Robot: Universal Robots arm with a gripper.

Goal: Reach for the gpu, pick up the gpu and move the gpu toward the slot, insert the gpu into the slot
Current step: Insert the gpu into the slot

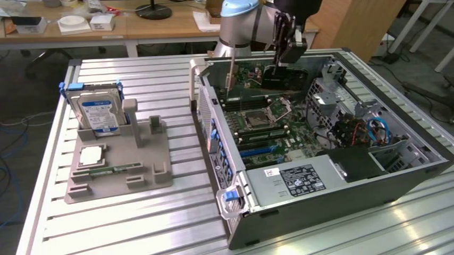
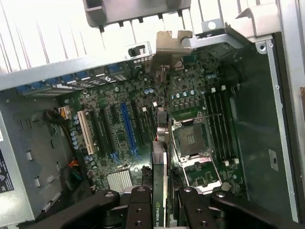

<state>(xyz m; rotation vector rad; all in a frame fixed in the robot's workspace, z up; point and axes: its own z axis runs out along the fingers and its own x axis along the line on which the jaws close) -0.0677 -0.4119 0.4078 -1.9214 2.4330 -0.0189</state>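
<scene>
Slotted aluminium table (image 1: 142, 223), open case (image 1: 341, 191). Arm (image 1: 237, 21) reaches down; claw (image 2: 159, 195) pinches gpu (image 2: 159, 162) beneath it, on edge, long axis parallel to expansion slots (image 2: 126, 126).

Soft, even light from above falls on the ribbed metal surface (image 1: 142, 223), which shines pale, with white glare streaks toward the exterior view's right. The inside of the computer case (image 1: 341, 212) sits in dimmer shade. In the wrist view the surface washes out white, while the pincer (image 2: 164, 205) and the card (image 2: 159, 167) it grips look dark.
</scene>
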